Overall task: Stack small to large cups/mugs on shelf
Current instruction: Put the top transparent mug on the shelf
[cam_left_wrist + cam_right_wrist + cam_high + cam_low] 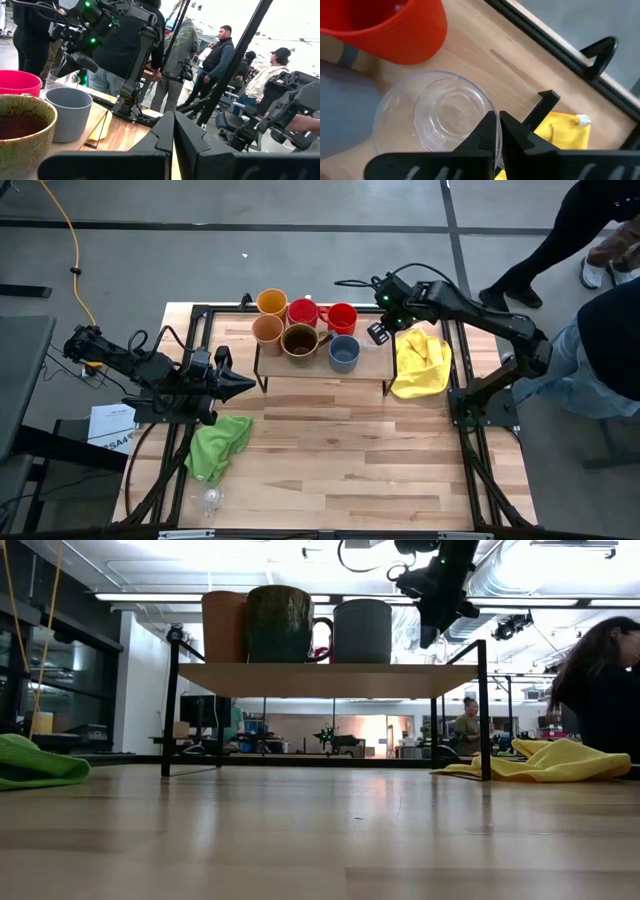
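The low light-wood shelf on thin black legs stands near the desk's far edge, its long axis running along that edge. On it six upright vessels sit in two rows, mouths up. Back row: a yellow-orange cup, a red mug and a second red mug. Front row: a tan cup, a brown glazed mug with a mottled green rim, its handle toward the shelf's right end, and a blue-grey mug.

At the shelf's right end, behind the blue-grey mug, a clear ribbed glass stands upright on the board just beside a red mug. The right gripper hangs over that glass's rim with its fingers drawn nearly together, only a thin gap between them, pinching the glass wall. The left gripper rests off the shelf's left end over the desk, fingers closed tip to tip and empty.

A second clear glass lies near the desk's front left corner, beside a crumpled green cloth. A yellow cloth lies by the shelf's right end.
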Robot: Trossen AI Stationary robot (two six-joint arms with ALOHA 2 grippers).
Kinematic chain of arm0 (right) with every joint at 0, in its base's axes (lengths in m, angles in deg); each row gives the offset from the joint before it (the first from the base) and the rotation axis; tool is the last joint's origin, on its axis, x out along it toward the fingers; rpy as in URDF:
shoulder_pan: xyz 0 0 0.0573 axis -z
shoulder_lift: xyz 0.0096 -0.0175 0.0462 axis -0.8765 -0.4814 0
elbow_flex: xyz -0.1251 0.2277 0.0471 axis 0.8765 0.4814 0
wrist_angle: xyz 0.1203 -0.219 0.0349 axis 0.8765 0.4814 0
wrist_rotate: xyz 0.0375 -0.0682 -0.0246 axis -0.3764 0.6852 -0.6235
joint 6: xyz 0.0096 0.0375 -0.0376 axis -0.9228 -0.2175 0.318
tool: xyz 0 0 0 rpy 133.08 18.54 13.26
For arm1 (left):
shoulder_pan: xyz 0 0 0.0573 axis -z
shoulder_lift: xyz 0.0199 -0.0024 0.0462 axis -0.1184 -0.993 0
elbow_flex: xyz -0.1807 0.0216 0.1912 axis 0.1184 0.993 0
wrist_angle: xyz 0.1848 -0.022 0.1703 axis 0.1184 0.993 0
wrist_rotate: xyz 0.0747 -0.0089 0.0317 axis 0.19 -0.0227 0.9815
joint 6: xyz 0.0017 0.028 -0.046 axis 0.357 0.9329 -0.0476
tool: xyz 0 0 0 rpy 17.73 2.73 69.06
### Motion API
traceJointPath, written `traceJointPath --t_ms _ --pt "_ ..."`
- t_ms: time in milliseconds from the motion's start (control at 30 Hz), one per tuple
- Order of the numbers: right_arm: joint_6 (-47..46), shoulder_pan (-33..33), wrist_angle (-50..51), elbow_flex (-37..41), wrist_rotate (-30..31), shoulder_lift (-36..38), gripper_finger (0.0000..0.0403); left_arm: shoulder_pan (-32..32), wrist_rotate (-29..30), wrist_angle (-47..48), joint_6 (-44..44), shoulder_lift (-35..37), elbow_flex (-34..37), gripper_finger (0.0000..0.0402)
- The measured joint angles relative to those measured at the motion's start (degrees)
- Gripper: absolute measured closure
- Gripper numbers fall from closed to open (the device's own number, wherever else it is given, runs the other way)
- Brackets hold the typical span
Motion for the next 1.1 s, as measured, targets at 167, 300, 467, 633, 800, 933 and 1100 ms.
traceJointPath --t_ms 167,300,467,633,800,933,1100 --pt "-1.03 0.68 0.24 0.0 -0.83 0.0 0.0403 0.0 0.0 0.0 0.0 0.0 0.0 0.0401" --pt "-1.29 1.02 0.64 0.0 -0.82 0.0 0.0403 0.0 0.0 0.0 0.01 -0.02 0.0 0.0401" --pt "-2.37 1.03 -0.67 0.0 1.07 0.0 0.0403 0.0 0.0 0.0 0.0 0.0 0.0 0.0401" --pt "-3.91 1.15 -1.51 0.0 1.39 -0.11 0.0403 0.0 0.02 0.0 0.0 -0.02 0.0 0.0401" --pt "-5.36 1.4 -1.37 0.09 0.94 -0.22 0.0403 0.0 0.02 0.0 0.0 0.0 0.0 0.0401" --pt "-5.84 1.4 -1.4 0.11 0.92 -0.22 0.0403 0.0 0.02 0.0 0.0 0.0 0.0 0.0401" --pt "-6.02 1.4 -1.4 0.13 0.87 -0.22 0.0403 0.01 0.02 0.0 0.0 -0.02 0.0 0.0401"
